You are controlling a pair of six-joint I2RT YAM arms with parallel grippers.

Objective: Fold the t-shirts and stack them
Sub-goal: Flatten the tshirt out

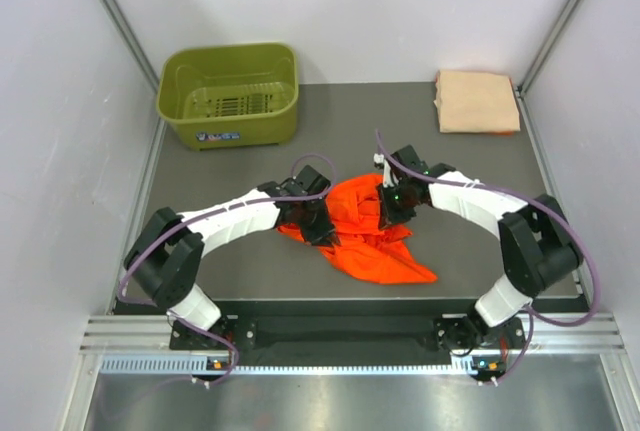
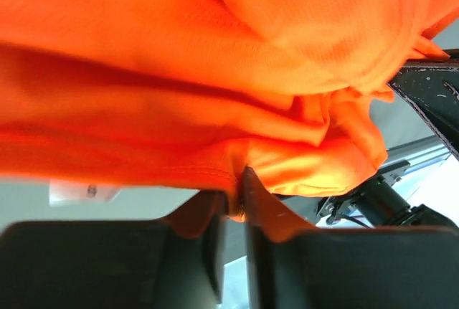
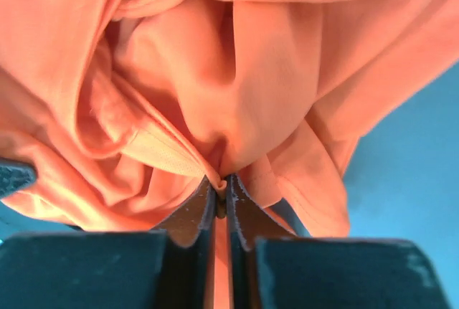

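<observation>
A bright orange cloth t-shirt (image 1: pixel 375 241) lies crumpled in loose folds on the near middle of a dark grey surface (image 1: pixel 240 273), with one pointed corner trailing toward the near right. Two white-and-black arms curve inward from the near corners, elbows bowed outward and wrists angled down onto the heap. The left gripper (image 2: pixel 240 193) is closed on a hemmed edge at the shirt's left side, cloth pinched between its fingers. The right gripper (image 3: pixel 222 188) is clamped tight on a bunched fold at the shirt's far right side. Farther back, a pale peach-tan cloth t-shirt (image 1: pixel 477 101) sits folded into a flat square at the far right corner. An olive-green plastic basket (image 1: pixel 230 93) stands at the far left.
</observation>
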